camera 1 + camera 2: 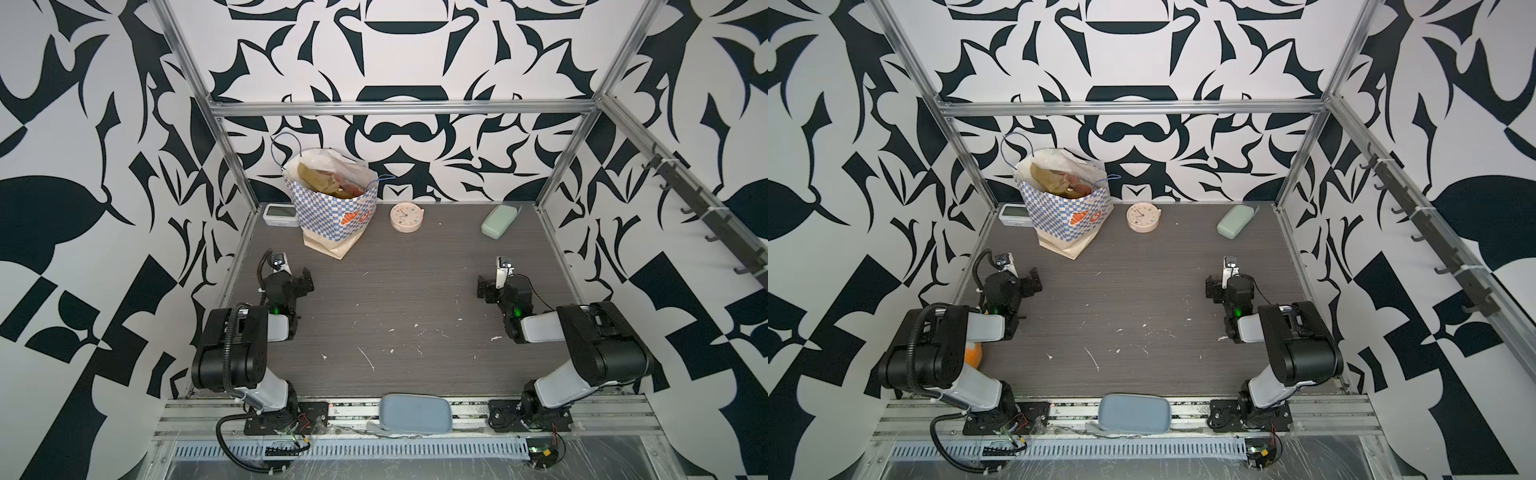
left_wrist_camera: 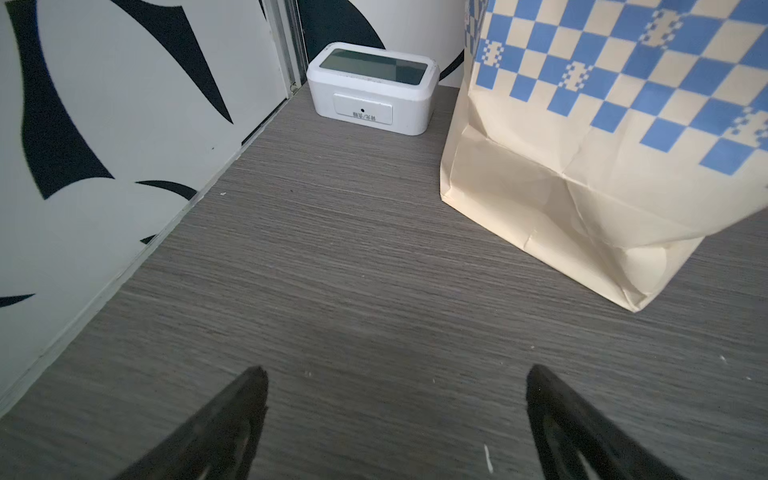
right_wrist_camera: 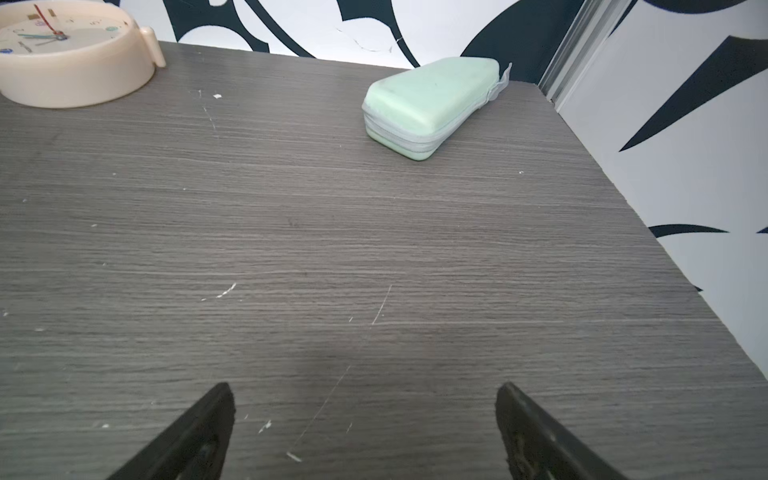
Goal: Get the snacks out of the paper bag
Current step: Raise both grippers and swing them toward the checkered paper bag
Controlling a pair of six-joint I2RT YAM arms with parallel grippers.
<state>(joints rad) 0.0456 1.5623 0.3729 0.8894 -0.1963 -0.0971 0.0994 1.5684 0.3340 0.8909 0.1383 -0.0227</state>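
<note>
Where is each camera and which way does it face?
Both top views: overhead from near edge, down on grey woodgrain table, left arm, right arm, cream checked paper bag.
Left wrist: behind open left gripper, facing bag, white screened box.
Right wrist: behind open right gripper, facing mint green zipped case.
Shared: round cream clock, top and right wrist.

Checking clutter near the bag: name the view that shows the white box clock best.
The left wrist view: the white clock shows whole, close, beside the paper bag. In both top views it is small and partly hidden by the bag. The right wrist view misses it.
</note>
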